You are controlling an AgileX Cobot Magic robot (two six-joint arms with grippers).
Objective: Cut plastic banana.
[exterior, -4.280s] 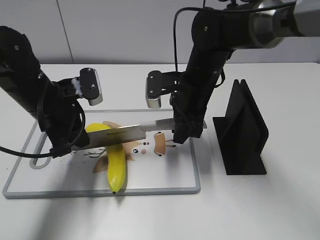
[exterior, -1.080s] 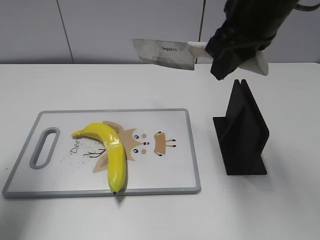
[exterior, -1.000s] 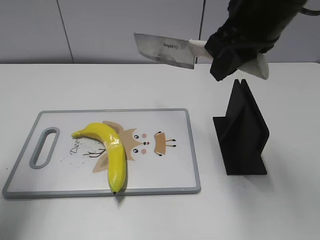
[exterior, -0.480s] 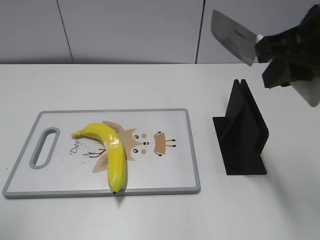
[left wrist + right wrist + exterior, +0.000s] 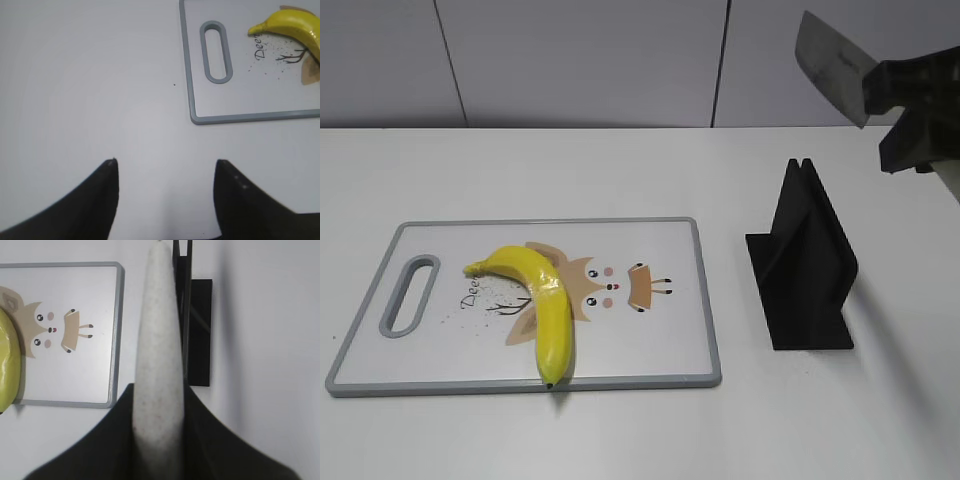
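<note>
The plastic banana (image 5: pixel 542 295), glossy yellow and sharply bent, lies on the white cutting board (image 5: pixel 660 350); it looks whole. Its end shows in the left wrist view (image 5: pixel 290 25) and its side in the right wrist view (image 5: pixel 9 370). My right gripper (image 5: pixel 910 120) is shut on the white handle (image 5: pixel 157 365) of a cleaver (image 5: pixel 828 65), held high at the far right, above the black knife stand (image 5: pixel 805 265). My left gripper (image 5: pixel 165 167) is open and empty over bare table left of the board; it is out of the exterior view.
The cutting board (image 5: pixel 240 117) has a grey rim, a handle slot (image 5: pixel 216 51) on its left and a tan cartoon print (image 5: pixel 605 285). The black knife stand (image 5: pixel 197 330) stands right of the board. A grey wall runs behind the table.
The left arm has left the exterior view. The right gripper lifted the cleaver off the banana and carried it up and right, to above the knife stand. The banana has not moved.
</note>
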